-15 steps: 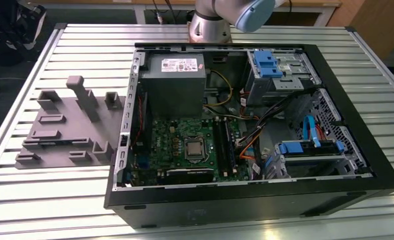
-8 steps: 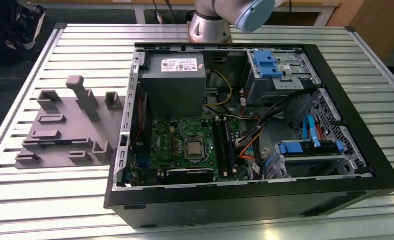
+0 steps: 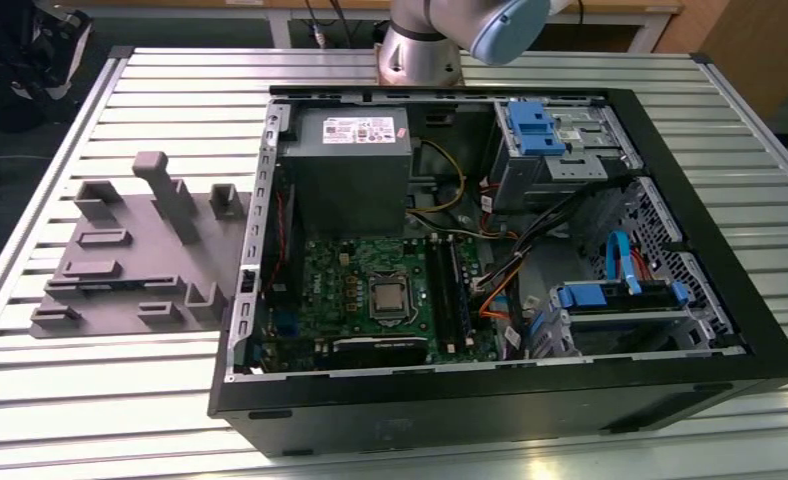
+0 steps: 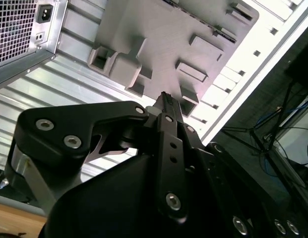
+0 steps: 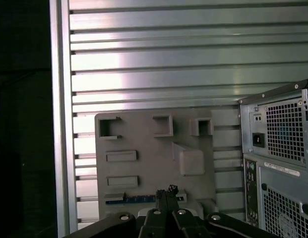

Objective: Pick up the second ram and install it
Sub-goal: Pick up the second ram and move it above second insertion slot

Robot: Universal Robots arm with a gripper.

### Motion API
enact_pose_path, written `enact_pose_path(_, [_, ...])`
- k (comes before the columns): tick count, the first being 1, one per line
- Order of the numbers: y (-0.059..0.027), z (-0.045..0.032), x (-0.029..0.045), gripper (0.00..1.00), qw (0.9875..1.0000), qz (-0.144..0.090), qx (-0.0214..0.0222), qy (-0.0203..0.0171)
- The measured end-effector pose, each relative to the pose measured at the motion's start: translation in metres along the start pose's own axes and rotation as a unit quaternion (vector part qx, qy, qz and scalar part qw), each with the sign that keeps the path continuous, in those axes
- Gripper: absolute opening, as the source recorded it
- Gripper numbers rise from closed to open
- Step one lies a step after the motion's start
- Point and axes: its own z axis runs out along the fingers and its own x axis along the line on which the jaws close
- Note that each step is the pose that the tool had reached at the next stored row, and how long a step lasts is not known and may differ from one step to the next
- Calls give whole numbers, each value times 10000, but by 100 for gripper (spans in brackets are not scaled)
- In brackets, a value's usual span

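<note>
On the exterior view's left, grey fixture (image 3: pixel 127 250) holds the second ram (image 5: pixel 130 200) on edge in a slot: not picked. Gripper (image 5: pixel 167 191) hangs near it, fingers drawn together, empty. Rightward, open case (image 3: pixel 501 400), motherboard slots (image 3: pixel 445 290); install undone.

I can read nothing here. In the exterior view a white label (image 3: pixel 354 128) sits on the power supply (image 3: pixel 347 185), at about eleven o'clock inside the computer case (image 3: pixel 501 400), and its print is too fine for me. In the first wrist view, a pale sticker (image 5: pixel 285 171) on the case's rear panel and the second ram (image 5: pixel 131 200) give me no legible lettering.
</note>
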Motion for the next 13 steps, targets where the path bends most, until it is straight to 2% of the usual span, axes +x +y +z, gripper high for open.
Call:
enact_pose_path(4, [0, 6, 1, 11, 9995, -328, 7, 14])
enact_pose_path(8, [-1, 10, 6, 11, 9983, -573, 77, 22])
enact_pose_path(13, [-1, 11, 7, 11, 9970, -760, 173, 33])
